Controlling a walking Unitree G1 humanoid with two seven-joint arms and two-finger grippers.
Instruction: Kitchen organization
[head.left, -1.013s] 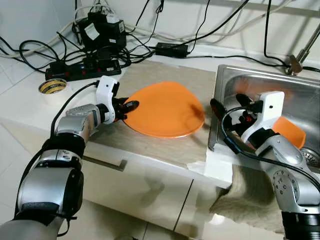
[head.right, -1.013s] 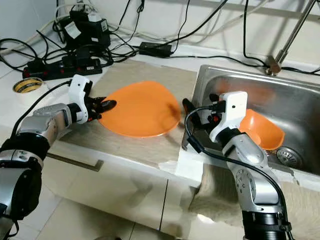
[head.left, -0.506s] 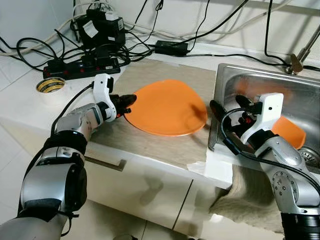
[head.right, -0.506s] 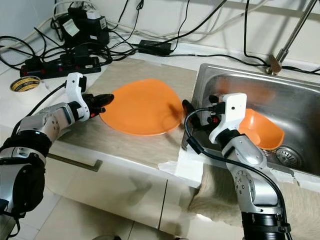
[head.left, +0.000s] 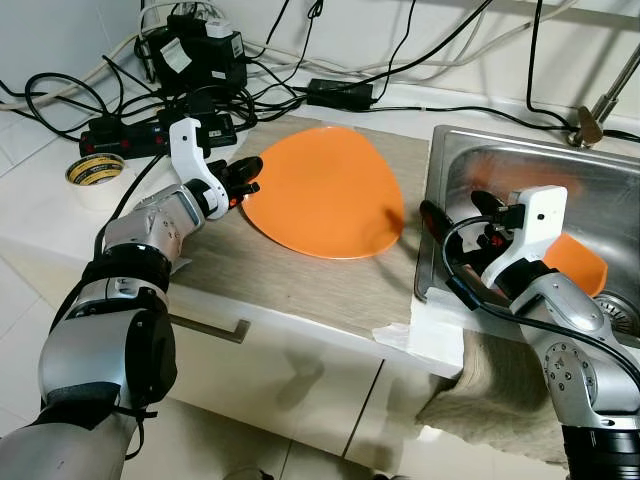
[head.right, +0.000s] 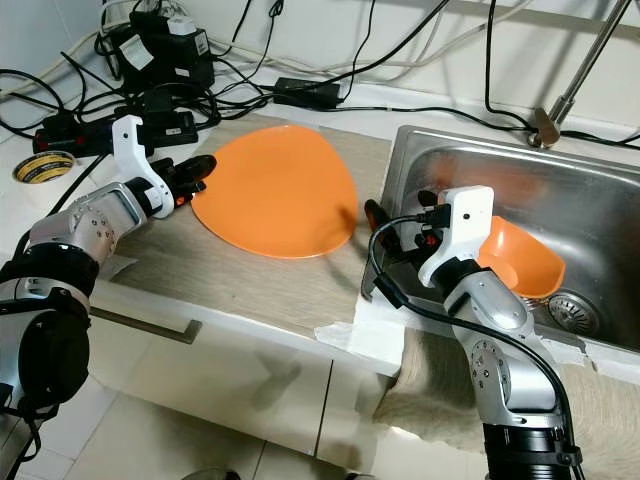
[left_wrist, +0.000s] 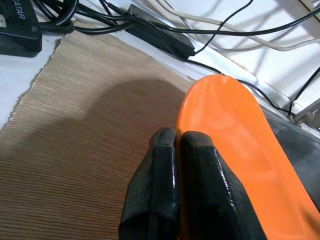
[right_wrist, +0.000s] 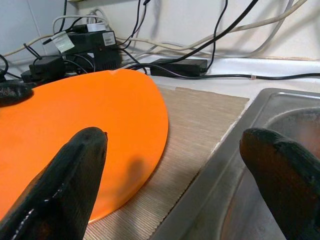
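Orange rounded plastic plate (head.left: 322, 190) is pinched at its 9 o'clock rim by your left gripper (head.left: 244, 186), tilted; right gripper (head.left: 452, 215) gapes empty at 3 o'clock.

Bright, even indoor light; soft shadows, sharp focus throughout.

G1 arms: silver shells, black joints.
White wrist camera blocks behind matte black fingers (left_wrist: 165, 195); black cables looped behind them.
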